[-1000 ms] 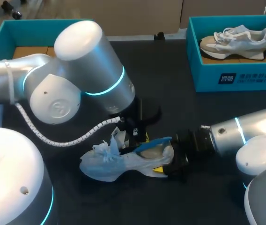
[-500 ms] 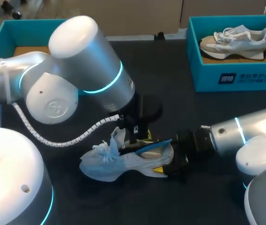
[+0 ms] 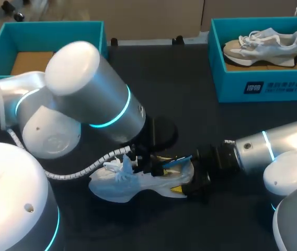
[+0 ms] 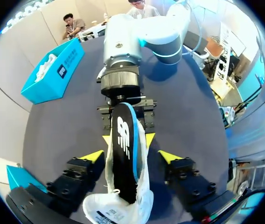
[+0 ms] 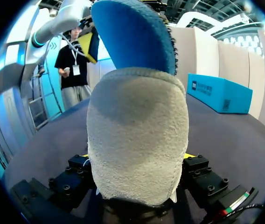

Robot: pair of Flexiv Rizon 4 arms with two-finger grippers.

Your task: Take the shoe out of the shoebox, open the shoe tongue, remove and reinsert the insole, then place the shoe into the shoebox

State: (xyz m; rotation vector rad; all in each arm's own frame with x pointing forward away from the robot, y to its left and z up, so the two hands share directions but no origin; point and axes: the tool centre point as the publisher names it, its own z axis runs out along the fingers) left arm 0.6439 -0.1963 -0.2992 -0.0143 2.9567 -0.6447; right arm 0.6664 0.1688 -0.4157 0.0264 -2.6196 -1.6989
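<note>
While heel-first, shoe (image 3: pixel 121 186) in gripper (image 3: pixel 184 180) (right)

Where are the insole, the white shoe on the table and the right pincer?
insole (image 4: pixel 123 158), left wrist view, on its black top face.
white shoe (image 3: pixel 107 189), head view, on the toe end.
right pincer (image 3: pixel 184 183), head view, midway between its fingertips at the shoe's heel.

Dark matte table (image 3: pixel 190 89), broad flat top (softly, evenly lit)

Second teal box (image 3: pixel 231 90) far right, holding beige sneaker (image 3: pixel 261 46); dark tabletop (image 3: pixel 190 78).
</note>
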